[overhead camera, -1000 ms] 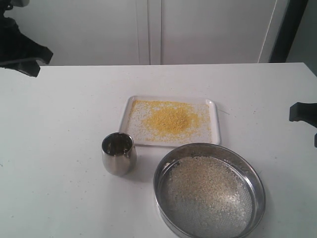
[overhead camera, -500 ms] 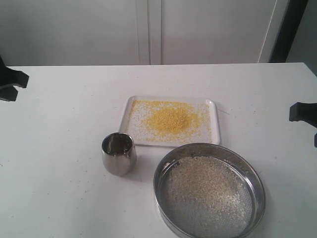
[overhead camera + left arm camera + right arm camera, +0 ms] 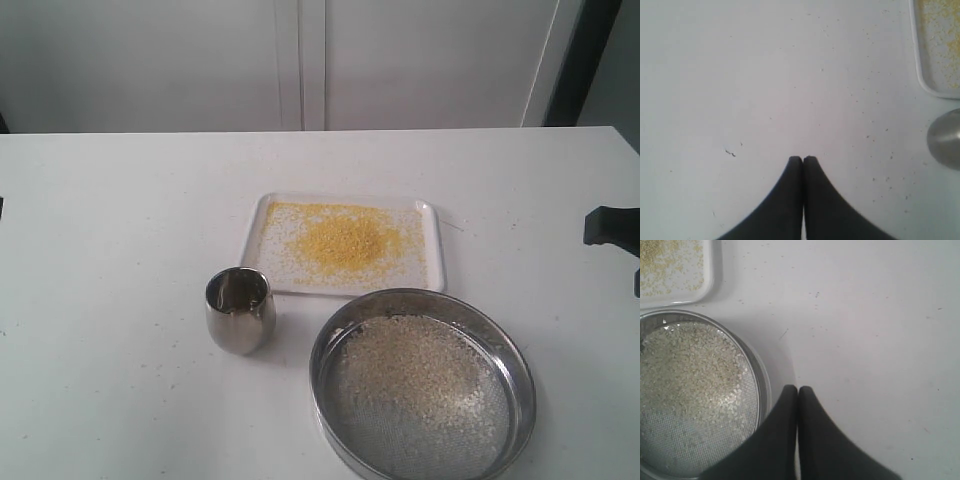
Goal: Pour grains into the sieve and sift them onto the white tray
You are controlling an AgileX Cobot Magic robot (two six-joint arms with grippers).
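we are seeing the left gripper (image 3: 802, 159) with its two dark fingers pressed flat together, holding nothing, and it is hanging over the bare white tabletop (image 3: 740, 75), which is carrying a scatter of tiny specks. to one side of it, in the left wrist view, a rounded corner of the white tray (image 3: 916, 50) is showing, and the curved flank of a small steel cup (image 3: 946, 140) is edging in close to that corner. the right gripper (image 3: 798, 388) is closed in the same way, its tips meeting on nothing, and it is hovering high above the table to the right of the sieve, well clear of its shiny outer wall. moving outward to the exterior view, the sieve is sitting flat on the near right part of the table, and pale grains (image 3: 415, 370) are lying spread across most of its mesh, thinning toward the near side. directly behind it the tray is lying flat, its near rim right up against the sieve's far rim, touching or just apart. yellow grains (image 3: 345, 243) are lying heaped in the tray's middle, with a thinner sprinkle reaching toward its rim. the cup is standing upright to the left of the sieve, just in front of the tray's near left corner.
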